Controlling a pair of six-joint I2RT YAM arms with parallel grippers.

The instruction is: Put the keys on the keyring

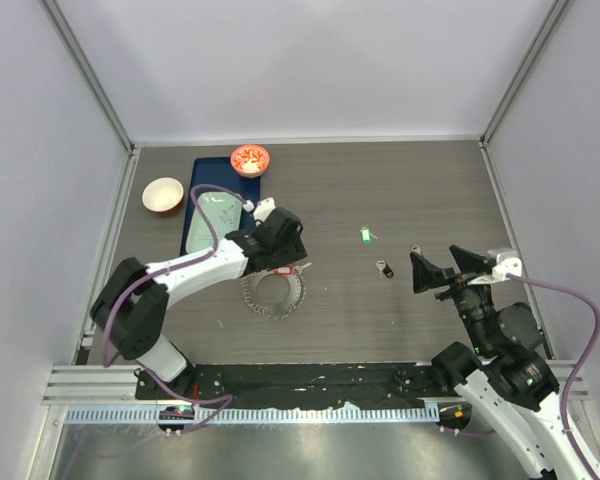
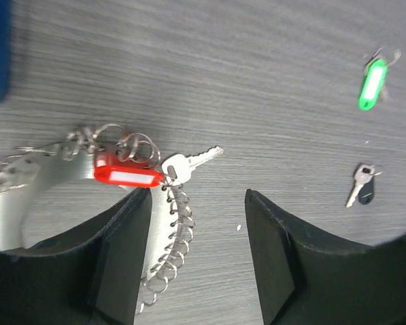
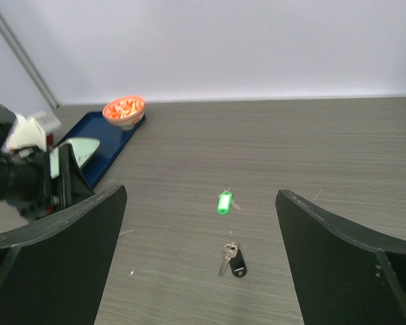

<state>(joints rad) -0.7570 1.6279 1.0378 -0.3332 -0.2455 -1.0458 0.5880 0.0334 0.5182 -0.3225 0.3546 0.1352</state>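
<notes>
In the top view, the keyring (image 1: 273,292) is lying flat on the table (image 1: 400,190) just left of centre, a silvery ring with a ragged, beaded rim. The left gripper (image 1: 288,258) is hovering over its upper right edge, where the red key (image 1: 299,268) is sitting. The green key (image 1: 364,235), a dark key (image 1: 384,268) and a second dark key (image 1: 417,250) are lying apart to the right, near the right gripper (image 1: 440,268), which is spreading wide and carrying nothing. A blue tray (image 1: 202,168), an orange bowl (image 1: 250,159) and a beige bowl (image 1: 163,195) are sitting at the upper left.

The left wrist view is giving us detail the top view is not. The ring's rim is made of many small wire loops, and the red key's tag is resting on them with its silver blade pointing right. We cannot tell whether it is threaded on. The jaws are standing well apart and empty.

The right wrist view is showing the green key and one dark key lying between its wide-open, empty fingers (image 3: 68,257). The keyring is hidden behind the left finger.
</notes>
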